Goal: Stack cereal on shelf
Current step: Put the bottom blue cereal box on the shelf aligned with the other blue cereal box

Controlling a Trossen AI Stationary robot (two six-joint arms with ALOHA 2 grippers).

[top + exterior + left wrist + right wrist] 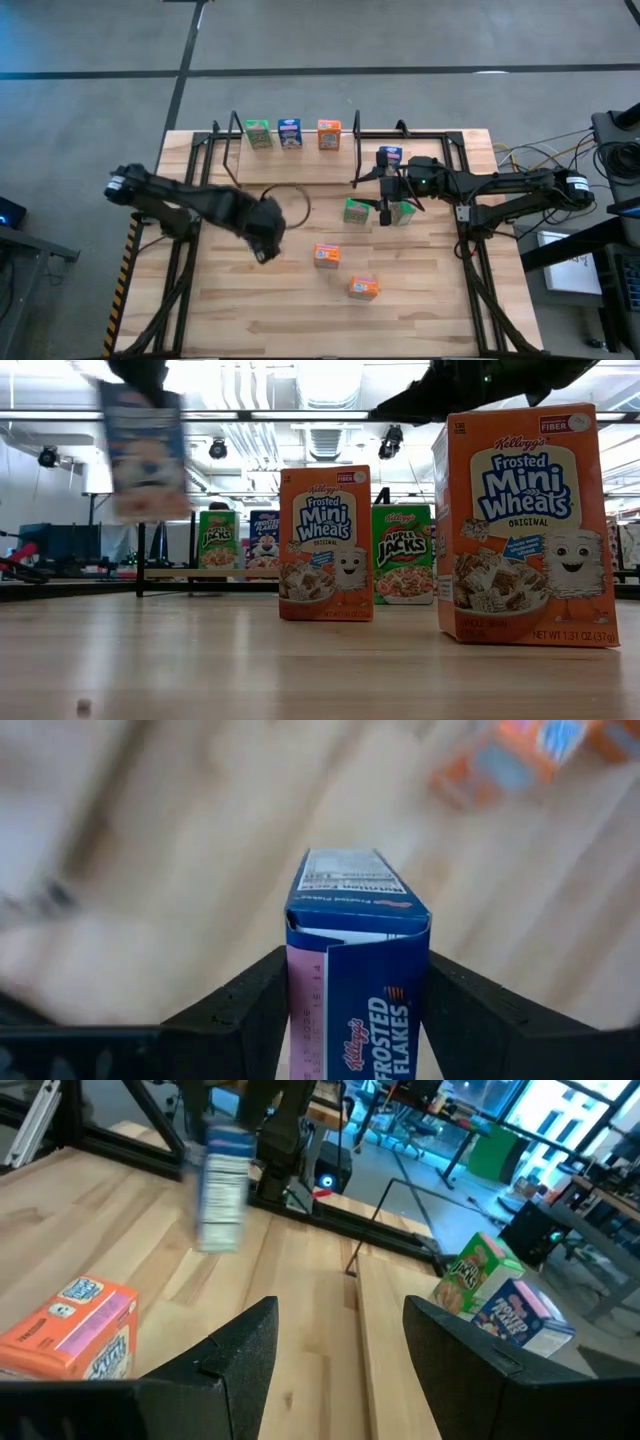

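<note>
My left gripper [265, 238] is shut on a blue Frosted Flakes box [355, 950] left of the table's middle. The low view shows the box [145, 450] raised above the wood. My right gripper [386, 205] is open and empty, above and between two green boxes [355, 210] [405, 212]. A blue box [390, 155] stands beyond it. Two orange boxes [326, 256] [363, 288] stand nearer the front. On the shelf [200, 573] at the far edge stand a green [258, 133], a blue [290, 133] and an orange box [328, 133]. My left gripper pinches the blue box between its two fingers [270, 1010], on two opposite sides at its upper end [310, 1020]. The fingers come from above, pointing down. The box hangs upright below them, clear of the table.
Black arm-mount frames [190, 200] [470, 200] run along the table's left and right sides. Thin black wire brackets [235, 125] [357, 125] bound the shelf. A dark wire loop [295, 205] hangs above the wood near the left gripper. Bare wood lies at the near edge [300, 320].
</note>
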